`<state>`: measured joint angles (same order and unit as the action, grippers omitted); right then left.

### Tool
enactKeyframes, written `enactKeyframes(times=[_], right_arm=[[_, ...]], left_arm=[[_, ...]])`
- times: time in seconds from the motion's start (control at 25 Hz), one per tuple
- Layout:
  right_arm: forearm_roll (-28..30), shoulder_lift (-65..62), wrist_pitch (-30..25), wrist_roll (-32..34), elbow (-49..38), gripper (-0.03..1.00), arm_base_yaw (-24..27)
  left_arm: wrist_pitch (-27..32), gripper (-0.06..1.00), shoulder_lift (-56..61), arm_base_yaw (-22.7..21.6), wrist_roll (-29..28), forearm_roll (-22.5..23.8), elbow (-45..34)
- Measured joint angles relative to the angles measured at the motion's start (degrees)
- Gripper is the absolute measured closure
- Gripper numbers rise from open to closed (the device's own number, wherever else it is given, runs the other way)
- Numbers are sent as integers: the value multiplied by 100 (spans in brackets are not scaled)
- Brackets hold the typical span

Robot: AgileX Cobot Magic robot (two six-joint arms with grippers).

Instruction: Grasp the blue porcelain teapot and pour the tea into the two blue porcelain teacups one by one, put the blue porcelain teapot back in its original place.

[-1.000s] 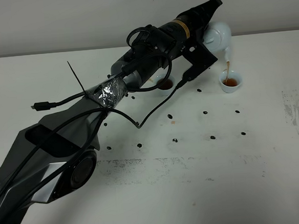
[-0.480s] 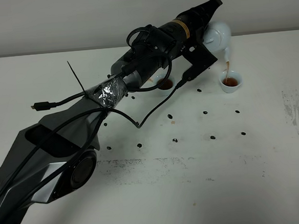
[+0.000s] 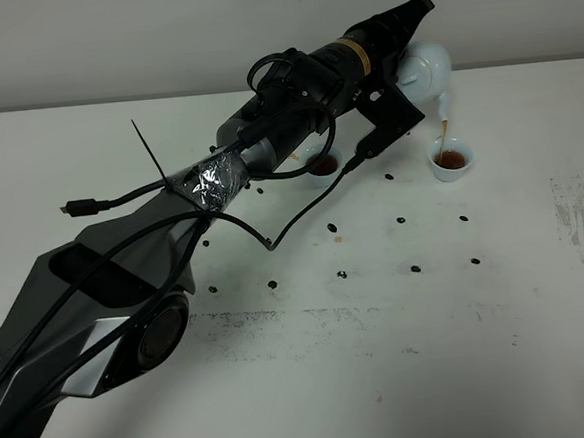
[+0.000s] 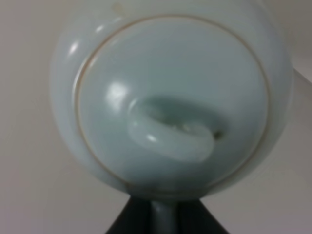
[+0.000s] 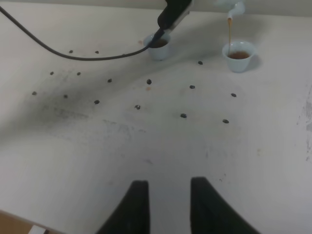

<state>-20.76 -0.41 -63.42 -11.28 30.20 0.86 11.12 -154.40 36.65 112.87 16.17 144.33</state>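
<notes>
The blue porcelain teapot [image 3: 429, 67] hangs tilted at the back of the table, spout [image 3: 447, 103] down. My left gripper [image 4: 165, 214] is shut on its handle, below the knobbed lid [image 4: 170, 131] that fills the left wrist view. A thin stream of tea [image 3: 445, 132] falls into the right teacup [image 3: 449, 161], which holds brown liquid. The other teacup [image 3: 321, 163] stands to its left, partly hidden behind my left arm, with tea in it. Both cups [image 5: 239, 54] [image 5: 159, 48] show in the right wrist view. My right gripper [image 5: 168, 195] stays high above the table, its fingers apart with nothing between them.
My left arm [image 3: 267, 141] lies diagonally across the table from the lower left, with a black cable [image 3: 302, 213] looping off it. Small black marks [image 3: 414, 268] and grey scuffs [image 3: 578, 219] dot the white tabletop. A wall runs behind the far edge.
The teapot stays tilted and tea keeps running into the right teacup. Neither arm has visibly moved.
</notes>
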Motion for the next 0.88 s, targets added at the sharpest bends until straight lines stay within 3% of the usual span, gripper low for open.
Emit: enactKeyframes(times=[0.88], right_arm=[[0,0,0,0,0,73,0]], left_arm=[[-4,85,0,0,0,0,0]])
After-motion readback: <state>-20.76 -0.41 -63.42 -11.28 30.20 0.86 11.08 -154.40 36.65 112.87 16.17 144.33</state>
